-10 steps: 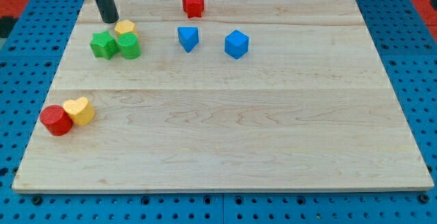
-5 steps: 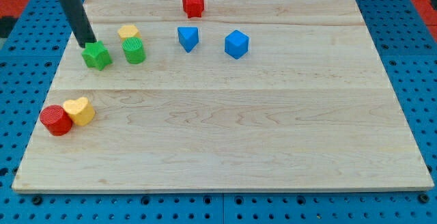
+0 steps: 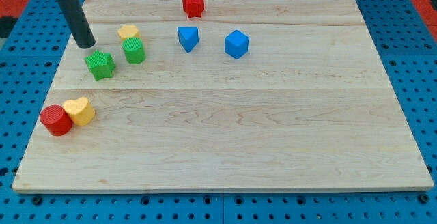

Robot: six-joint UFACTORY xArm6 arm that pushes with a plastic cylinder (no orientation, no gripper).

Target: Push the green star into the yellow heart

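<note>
The green star [image 3: 100, 65] lies on the wooden board near the view's upper left. The yellow heart [image 3: 80, 110] lies below it near the left edge, touching a red cylinder [image 3: 55, 120] on its left. My tip [image 3: 86, 45] stands just above and slightly left of the green star, a small gap away from it. The dark rod rises from the tip toward the view's top left.
A green cylinder [image 3: 134, 50] and a small yellow block [image 3: 128, 32] sit right of the star. A blue triangular block [image 3: 188, 38], a blue cube [image 3: 236, 44] and a red star [image 3: 193, 4] lie along the top. The board's left edge [image 3: 42, 108] is close.
My tip moved left from beside the yellow block to above the green star. The green star slid down and left, away from the green cylinder, and now sits lower.
</note>
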